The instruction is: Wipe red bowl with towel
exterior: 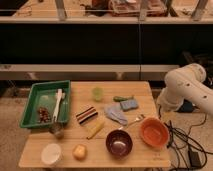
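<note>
The red bowl [154, 132] is round and orange-red and stands near the table's front right corner. The towel [116, 113], a small crumpled pale blue-grey cloth, lies in the middle of the table, up and to the left of the bowl and apart from it. My white arm [186, 91] stands folded beside the table's right edge, above and to the right of the bowl. The gripper itself does not show; it is hidden somewhere by the arm's links.
A dark maroon bowl [119, 142] sits left of the red one, with a utensil [132, 121] between towel and bowls. A blue sponge [129, 104] is behind the bowls; a green cup [97, 93], striped block [86, 114] and green tray [30, 107] are further left. Cables lie on the floor to the right.
</note>
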